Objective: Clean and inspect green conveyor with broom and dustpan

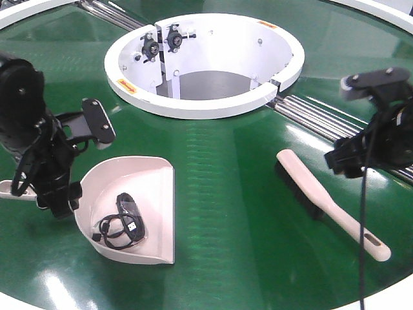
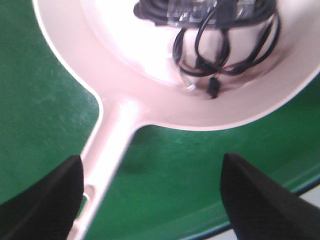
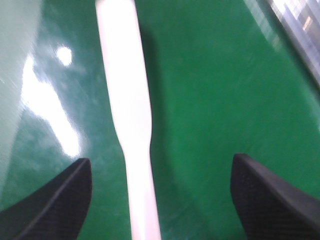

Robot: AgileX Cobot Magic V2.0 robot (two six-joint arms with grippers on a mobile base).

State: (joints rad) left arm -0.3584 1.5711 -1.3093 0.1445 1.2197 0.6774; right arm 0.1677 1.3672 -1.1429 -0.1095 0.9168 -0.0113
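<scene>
Glossy dark green conveyor [image 1: 226, 194] bearing a pale pinkish-beige plastic dustpan [image 1: 155, 187], holding a coiled black cable [image 1: 122, 223], and a slim beige broom [image 1: 329, 203] right of it. Left gripper [image 2: 150, 200] and right gripper [image 3: 160, 200]: jaws spread, empty.

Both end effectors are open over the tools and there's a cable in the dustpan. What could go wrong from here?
1. The black cable lies loose in the dustpan; tilting on pickup could spill it back onto the conveyor.
2. The left end effector sits off-centre: the dustpan handle runs near one finger, so closing may nudge it.
3. The broom lies near the rollers; a push could slide it onto them.
</scene>
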